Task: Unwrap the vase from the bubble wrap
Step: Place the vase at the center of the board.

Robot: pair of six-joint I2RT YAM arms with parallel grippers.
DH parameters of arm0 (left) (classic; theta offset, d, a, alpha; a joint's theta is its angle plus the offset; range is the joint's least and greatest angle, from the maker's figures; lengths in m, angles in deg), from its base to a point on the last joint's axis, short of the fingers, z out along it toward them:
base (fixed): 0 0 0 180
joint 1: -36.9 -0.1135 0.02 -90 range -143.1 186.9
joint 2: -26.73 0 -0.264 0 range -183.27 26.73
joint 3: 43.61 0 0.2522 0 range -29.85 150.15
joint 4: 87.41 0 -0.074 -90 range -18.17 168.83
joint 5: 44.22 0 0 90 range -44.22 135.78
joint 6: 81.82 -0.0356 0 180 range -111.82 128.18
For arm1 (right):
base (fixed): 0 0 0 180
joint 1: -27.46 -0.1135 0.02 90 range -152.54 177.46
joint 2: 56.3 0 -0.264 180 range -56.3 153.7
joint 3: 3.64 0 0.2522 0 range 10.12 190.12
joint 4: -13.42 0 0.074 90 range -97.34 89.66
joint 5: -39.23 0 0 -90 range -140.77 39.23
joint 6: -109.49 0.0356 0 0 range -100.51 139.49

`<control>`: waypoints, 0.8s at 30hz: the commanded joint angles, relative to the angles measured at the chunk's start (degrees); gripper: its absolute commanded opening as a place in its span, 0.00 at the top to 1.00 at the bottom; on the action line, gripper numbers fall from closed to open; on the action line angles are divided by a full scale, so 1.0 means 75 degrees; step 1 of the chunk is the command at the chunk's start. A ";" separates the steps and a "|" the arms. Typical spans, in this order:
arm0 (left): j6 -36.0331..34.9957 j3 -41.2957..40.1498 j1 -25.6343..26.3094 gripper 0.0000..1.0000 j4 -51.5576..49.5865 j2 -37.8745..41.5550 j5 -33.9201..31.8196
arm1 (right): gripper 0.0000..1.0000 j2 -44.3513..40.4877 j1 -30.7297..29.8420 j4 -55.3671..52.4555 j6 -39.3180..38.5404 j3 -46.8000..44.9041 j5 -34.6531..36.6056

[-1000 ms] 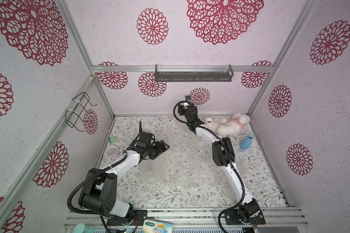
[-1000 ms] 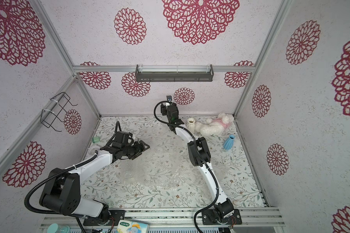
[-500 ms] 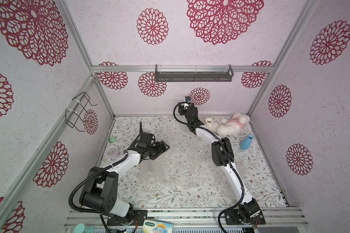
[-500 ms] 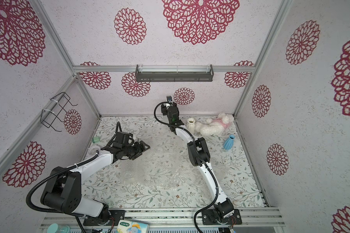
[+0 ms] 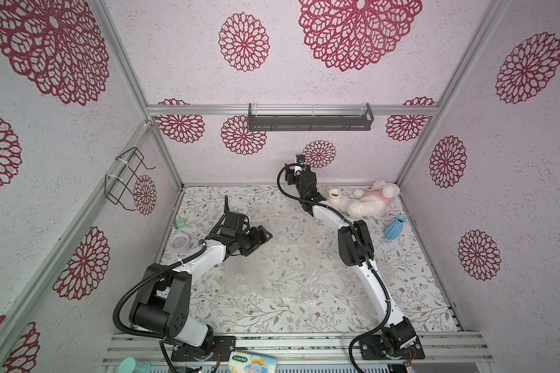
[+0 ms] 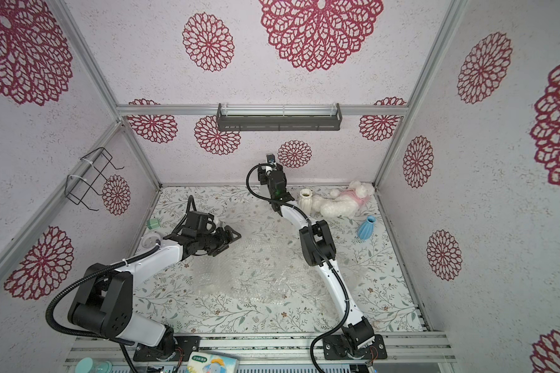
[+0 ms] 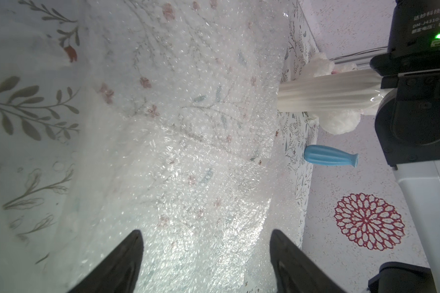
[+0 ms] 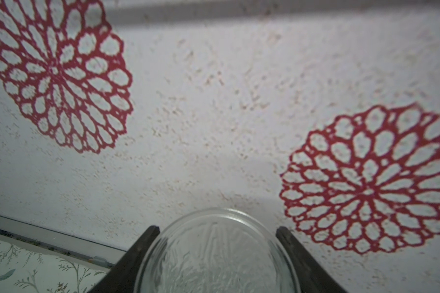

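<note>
The left claw (image 7: 205,232) hangs released, jaws wide apart, with the bubble wrap (image 7: 188,152) spread out just beneath and ahead of it. The right claw (image 8: 217,228) grasps a clear glass vase (image 8: 217,256) between its fingers (image 8: 137,253), facing the wall (image 8: 201,114).

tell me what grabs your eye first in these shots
Crinkly clear bubble wrap sprawls across the middle of the floral table. The right tool, up near the back wall, grips a clear glass vase, while the open left tool hovers over the wrap. A white plush toy, a white vase and a blue vase sit in the back right corner.
</note>
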 commanded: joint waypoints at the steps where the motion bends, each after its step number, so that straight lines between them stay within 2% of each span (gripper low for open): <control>1: 0.0038 0.0011 -0.0065 0.19 0.0127 -0.0055 0.0072 | 0.29 -0.0009 -0.0001 0.0404 0.0067 0.0339 -0.0154; 8: 0.0024 0.0093 -0.0068 0.19 0.0056 -0.0017 0.0076 | 0.19 -0.0340 -0.0002 0.0560 0.0061 0.0339 -0.0129; 16: -0.0071 0.0258 -0.0071 0.15 -0.0277 0.0284 -0.0028 | 0.05 -0.1049 -0.0116 0.0594 -0.0251 0.0135 -0.0063; 20: -0.0325 0.0525 -0.0057 0.11 -0.0817 0.0711 -0.0270 | 0.02 -0.1809 -0.0251 0.0767 -0.0490 -0.0712 0.0007; 24: -0.0517 0.0785 -0.0062 0.10 -0.1435 0.1190 -0.0594 | 0.01 -0.2985 -0.0409 0.1007 -0.0501 -0.2169 0.0034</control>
